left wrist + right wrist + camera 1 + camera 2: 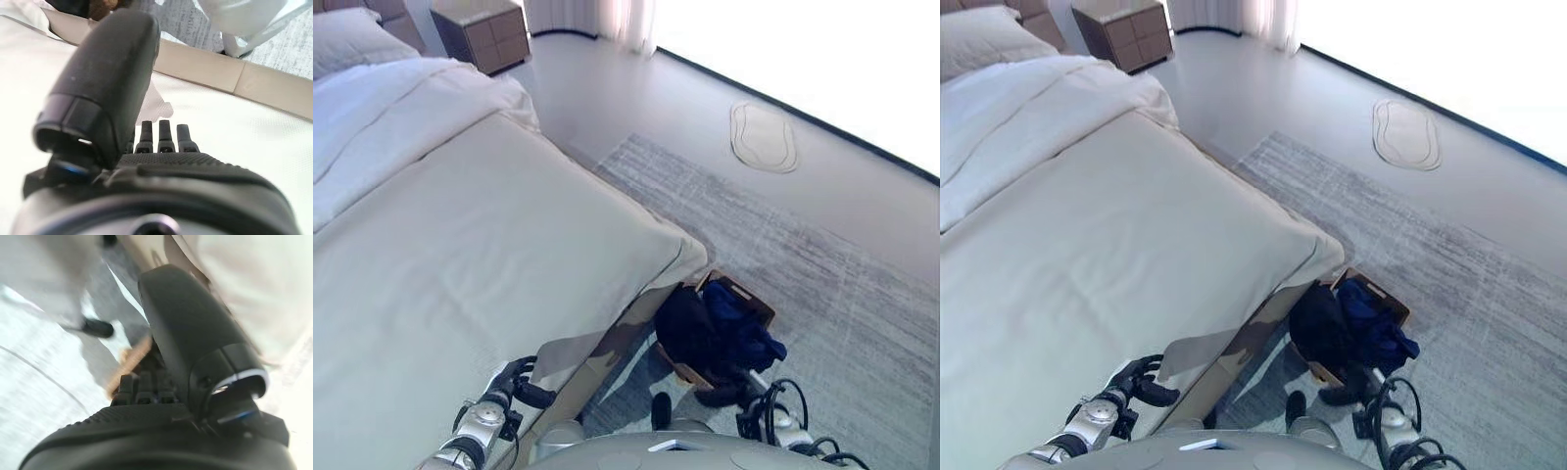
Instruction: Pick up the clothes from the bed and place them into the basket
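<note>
bed: left side of the scene
basket: on the rug, beside the bed's corner
clothes: in the basket
nightstand: behind the bed

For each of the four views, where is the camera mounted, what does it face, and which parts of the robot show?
Left eye view: head camera, looking down at the bed and the basket of dark clothes; left hand at bottom.
Right eye view: same scene, slightly offset.
Left wrist view: along the left hand, open above the bed sheet.
Right wrist view: along the right hand, floor and the basket's edge beyond; blurred.
Both eye views share bed, basket and rug.
</note>
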You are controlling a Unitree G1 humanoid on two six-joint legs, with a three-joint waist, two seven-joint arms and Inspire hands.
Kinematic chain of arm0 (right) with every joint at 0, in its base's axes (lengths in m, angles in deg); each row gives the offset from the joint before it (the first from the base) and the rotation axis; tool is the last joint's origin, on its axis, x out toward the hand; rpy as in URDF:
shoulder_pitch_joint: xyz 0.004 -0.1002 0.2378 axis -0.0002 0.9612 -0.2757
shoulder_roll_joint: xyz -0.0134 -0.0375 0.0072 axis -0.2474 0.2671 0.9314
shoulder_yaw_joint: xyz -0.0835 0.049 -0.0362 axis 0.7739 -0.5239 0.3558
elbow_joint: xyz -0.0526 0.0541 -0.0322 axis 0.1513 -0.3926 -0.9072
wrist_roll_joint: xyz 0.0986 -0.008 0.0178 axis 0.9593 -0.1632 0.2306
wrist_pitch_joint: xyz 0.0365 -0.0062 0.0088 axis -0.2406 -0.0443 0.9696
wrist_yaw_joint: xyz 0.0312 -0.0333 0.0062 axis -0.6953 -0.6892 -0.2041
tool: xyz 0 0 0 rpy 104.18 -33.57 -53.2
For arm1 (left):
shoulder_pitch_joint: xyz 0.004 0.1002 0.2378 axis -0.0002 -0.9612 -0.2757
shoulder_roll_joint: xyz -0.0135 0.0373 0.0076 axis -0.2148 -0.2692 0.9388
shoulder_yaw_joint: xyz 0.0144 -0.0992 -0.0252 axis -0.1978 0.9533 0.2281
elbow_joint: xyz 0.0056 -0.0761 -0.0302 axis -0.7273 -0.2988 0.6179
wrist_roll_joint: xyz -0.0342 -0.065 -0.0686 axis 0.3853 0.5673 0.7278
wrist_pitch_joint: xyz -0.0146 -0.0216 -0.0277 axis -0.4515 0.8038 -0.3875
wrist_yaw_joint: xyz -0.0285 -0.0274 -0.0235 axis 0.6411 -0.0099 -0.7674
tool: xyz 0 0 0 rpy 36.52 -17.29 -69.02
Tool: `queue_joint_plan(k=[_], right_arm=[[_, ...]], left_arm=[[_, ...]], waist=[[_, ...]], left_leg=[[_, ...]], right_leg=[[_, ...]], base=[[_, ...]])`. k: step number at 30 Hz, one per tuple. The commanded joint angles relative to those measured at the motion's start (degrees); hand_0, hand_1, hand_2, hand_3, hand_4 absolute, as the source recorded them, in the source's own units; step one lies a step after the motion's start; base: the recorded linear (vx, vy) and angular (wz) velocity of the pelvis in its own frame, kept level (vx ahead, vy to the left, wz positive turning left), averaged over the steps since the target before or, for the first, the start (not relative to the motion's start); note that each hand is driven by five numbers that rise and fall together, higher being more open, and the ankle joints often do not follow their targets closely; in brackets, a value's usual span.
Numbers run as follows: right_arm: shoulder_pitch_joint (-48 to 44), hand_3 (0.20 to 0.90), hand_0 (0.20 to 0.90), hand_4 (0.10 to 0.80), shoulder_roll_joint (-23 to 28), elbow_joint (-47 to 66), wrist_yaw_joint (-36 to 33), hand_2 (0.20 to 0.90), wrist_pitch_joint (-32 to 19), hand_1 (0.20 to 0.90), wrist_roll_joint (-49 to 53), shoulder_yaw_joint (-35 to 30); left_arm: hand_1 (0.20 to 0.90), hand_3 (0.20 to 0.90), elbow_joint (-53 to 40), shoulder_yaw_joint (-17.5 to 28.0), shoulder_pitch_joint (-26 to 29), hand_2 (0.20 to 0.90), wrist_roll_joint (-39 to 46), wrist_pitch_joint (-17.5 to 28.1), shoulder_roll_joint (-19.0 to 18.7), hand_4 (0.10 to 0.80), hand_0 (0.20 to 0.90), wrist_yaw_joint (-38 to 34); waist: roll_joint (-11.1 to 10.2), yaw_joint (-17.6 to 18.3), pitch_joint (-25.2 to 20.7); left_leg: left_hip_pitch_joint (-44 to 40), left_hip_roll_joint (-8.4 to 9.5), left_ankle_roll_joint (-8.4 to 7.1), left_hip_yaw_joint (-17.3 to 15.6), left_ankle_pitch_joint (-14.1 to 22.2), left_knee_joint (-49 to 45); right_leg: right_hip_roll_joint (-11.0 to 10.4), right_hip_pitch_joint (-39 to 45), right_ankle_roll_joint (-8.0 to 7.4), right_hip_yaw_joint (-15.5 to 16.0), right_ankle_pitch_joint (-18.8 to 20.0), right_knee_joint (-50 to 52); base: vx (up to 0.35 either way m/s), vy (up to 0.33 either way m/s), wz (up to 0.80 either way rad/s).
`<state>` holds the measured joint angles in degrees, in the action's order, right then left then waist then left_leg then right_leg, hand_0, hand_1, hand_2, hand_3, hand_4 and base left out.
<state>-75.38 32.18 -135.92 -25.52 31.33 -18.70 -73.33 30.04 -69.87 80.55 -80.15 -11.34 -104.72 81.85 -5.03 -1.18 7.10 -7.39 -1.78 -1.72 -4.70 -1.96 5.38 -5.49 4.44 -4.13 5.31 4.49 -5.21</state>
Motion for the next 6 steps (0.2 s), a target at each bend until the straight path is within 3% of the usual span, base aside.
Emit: queue_joint_plan(k=[1, 6], right_arm=[[-1.3, 0.9, 0.9, 0.8, 2.4, -1.2, 1.0, 0.9, -0.1, 0.9, -0.3, 0.0], [-1.3, 0.9, 0.9, 0.8, 0.4, -2.9, 0.8, 0.9, 2.3, 0.9, -1.7, 0.0]], left_arm=[[0.9, 0.9, 3.1, 1.9, 0.3, 0.9, 2.0, 0.1, 3.4, 0.8, 0.9, 4.7], [0.9, 0.9, 3.9, 3.2, -0.5, 0.9, 6.1, -1.8, 5.4, 0.8, 0.9, 7.8]], waist=[[2.2, 0.4, -0.7], [3.0, 0.8, -1.4]], left_leg=[[0.5, 1.93, 2.15, 0.9, 4.0, -1.4], [-0.8, 2.25, 2.46, 0.9, 4.7, -1.6]], right_leg=[[0.6, -0.5, -1.2, 2.5, -3.0, 5.1], [0.7, 0.8, -0.78, 2.0, -3.4, 4.6]], base=[[-0.003, 0.042, -0.11], [0.002, 0.033, -0.01]])
